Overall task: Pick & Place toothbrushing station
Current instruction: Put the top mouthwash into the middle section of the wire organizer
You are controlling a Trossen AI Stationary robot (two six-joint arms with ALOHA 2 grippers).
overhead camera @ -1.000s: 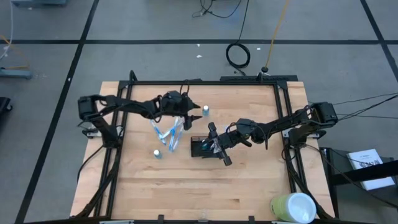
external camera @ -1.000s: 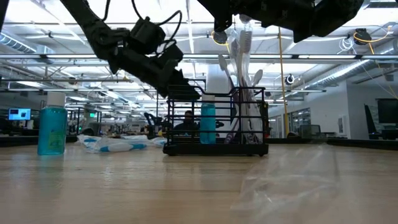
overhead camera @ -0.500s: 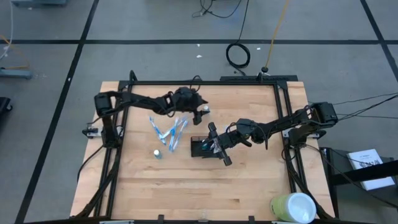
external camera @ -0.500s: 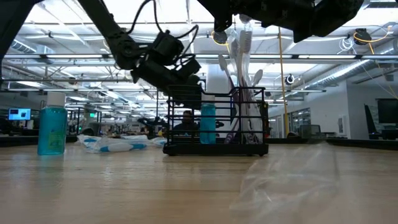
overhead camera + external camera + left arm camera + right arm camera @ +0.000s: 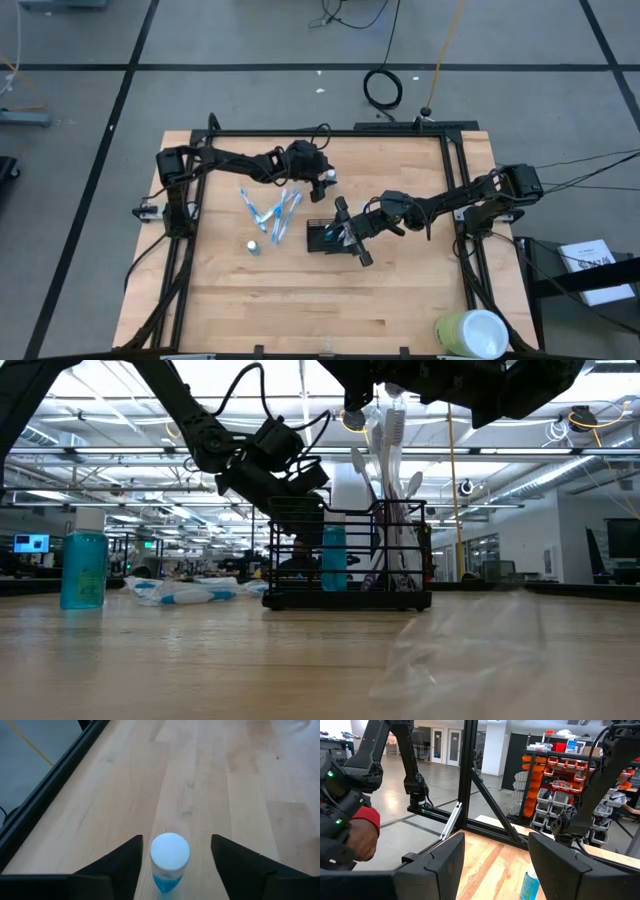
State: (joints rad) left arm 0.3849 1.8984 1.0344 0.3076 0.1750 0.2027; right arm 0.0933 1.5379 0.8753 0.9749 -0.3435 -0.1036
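The toothbrushing station (image 5: 322, 237), a small black wire-mesh holder, stands on the table's middle; in the low view (image 5: 348, 555) toothbrushes (image 5: 385, 435) stand upright in it. My right gripper (image 5: 351, 235) is open and hovers at the holder's right end, just above it, empty in its wrist view (image 5: 495, 840). My left gripper (image 5: 322, 184) is open at the far side. Its fingers stand on either side of a small blue bottle with a white cap (image 5: 170, 852) without touching it. That bottle stands upright on the table (image 5: 330, 178).
Wrapped toothbrushes (image 5: 270, 210) lie left of the holder. A second blue bottle (image 5: 253, 247) stands near them, also in the low view (image 5: 83, 565). Clear plastic (image 5: 450, 650) lies at the near right. A black frame (image 5: 455, 180) rims the table. A person's red-sleeved hand (image 5: 360, 830) shows beyond the table.
My left gripper has gone from above the wrapped toothbrushes toward the table's right and far edge, to the small blue bottle behind the holder, and has come down around it.
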